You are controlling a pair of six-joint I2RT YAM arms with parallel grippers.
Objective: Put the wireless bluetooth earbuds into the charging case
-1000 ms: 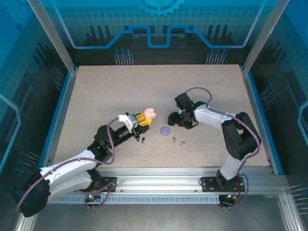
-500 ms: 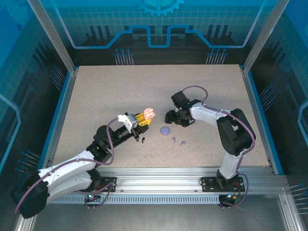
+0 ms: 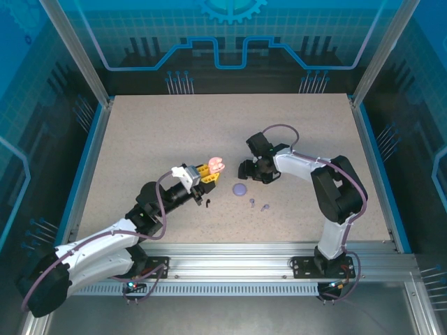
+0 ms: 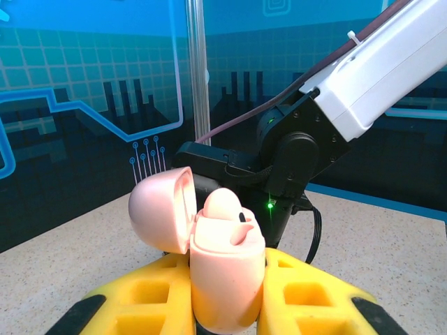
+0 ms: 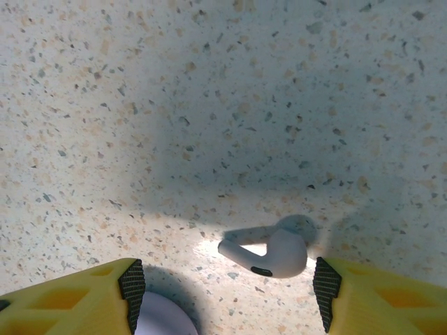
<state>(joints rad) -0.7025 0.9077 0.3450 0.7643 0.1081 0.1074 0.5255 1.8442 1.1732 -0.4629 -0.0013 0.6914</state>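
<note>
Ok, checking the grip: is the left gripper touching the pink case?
Touching: left wrist view shows the pink case clamped between the left gripper's yellow fingers.

The pink charging case point(image 4: 225, 279) is smooth plastic with a soft satin sheen, and the pale earbud point(image 5: 271, 252) is glossier plastic with a bright highlight. The tabletop point(image 5: 209, 105) looks matt, speckled and finely grainy, like stone composite. The yellow fingers point(image 4: 311, 296) of the left gripper point(image 4: 225, 307) look like matt moulded plastic, and the frame rail point(image 3: 230, 269) is brushed metal.

No legible text, brand or number anywhere; merely a gear emblem point(image 3: 231, 7) on the blue back wall point(image 3: 140, 42).
</note>
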